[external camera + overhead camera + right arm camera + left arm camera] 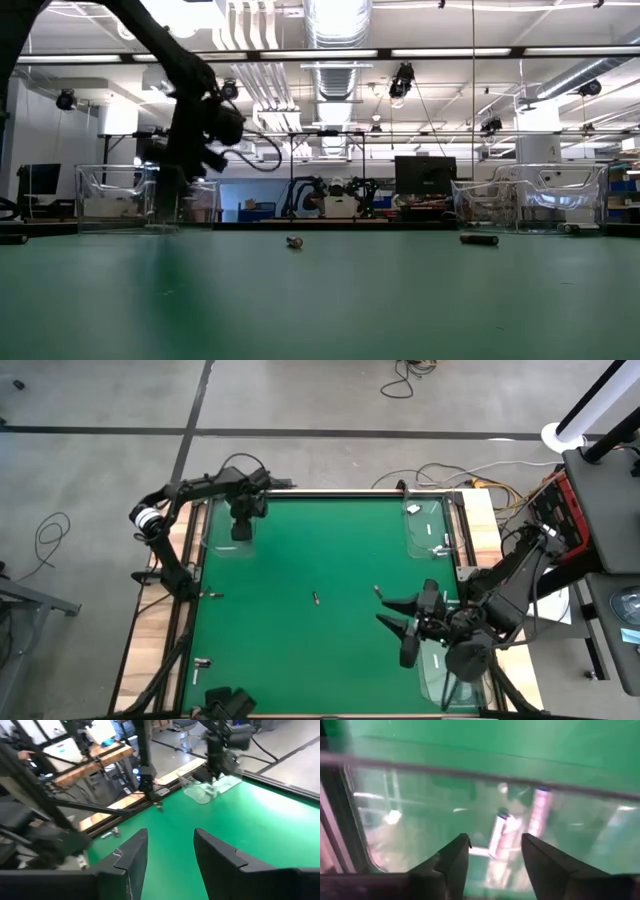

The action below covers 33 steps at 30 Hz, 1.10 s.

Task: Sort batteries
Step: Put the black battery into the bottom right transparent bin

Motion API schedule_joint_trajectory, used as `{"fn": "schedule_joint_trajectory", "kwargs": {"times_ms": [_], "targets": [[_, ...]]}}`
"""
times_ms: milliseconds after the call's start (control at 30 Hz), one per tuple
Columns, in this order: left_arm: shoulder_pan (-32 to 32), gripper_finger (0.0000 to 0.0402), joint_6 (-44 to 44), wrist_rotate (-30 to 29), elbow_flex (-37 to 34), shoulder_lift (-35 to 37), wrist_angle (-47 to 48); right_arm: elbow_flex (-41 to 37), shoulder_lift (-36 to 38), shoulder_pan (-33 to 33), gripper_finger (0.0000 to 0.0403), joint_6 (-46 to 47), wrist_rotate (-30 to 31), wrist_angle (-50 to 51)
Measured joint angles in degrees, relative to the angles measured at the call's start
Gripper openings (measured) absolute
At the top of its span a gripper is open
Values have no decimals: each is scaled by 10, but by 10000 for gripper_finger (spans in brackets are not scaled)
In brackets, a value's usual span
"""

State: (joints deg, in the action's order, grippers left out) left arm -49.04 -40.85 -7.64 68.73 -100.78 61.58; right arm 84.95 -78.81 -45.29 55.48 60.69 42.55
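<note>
Batteries lie scattered on the green mat: one near the middle (315, 598) (294, 241), one by the right gripper (377, 590) (478, 239), and two at the left edge (210, 595) (200, 662). My left gripper (241, 528) (495, 855) hangs open over the far-left clear tray (215, 545). Two batteries (501, 829) (540, 810) lie on that tray's floor below the fingers. My right gripper (388, 612) (170, 855) stands open above the mat at the near right, holding nothing.
A second clear tray (430, 528) with batteries stands at the far right. A third (455, 675) sits at the near right under the right arm. Wooden rails (170, 610) border the mat. The middle of the mat (300, 560) holds only the one battery.
</note>
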Motion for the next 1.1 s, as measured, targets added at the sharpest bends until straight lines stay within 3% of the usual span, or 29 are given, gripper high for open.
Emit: {"fn": "schedule_joint_trajectory", "kwargs": {"times_ms": [167, 300, 433, 733, 1100], "targets": [[1, 186, 53, 36, 67, 37, 89, -13, -5, 41, 164, 80, -18, 65], [0, 183, 111, 83, 104, 92, 128, -28, -12, 112, 164, 202, -135, 166], [0, 174, 168, 139, 106, 172, 103, -32, -38, 193, 164, 244, -252, 239], [3, 164, 282, 286, 57, 368, 27, -87, -88, 322, 164, 170, -485, 258], [10, 164, 331, 414, -12, 545, -41, -151, -133, 435, 164, 49, -561, 223]]}}
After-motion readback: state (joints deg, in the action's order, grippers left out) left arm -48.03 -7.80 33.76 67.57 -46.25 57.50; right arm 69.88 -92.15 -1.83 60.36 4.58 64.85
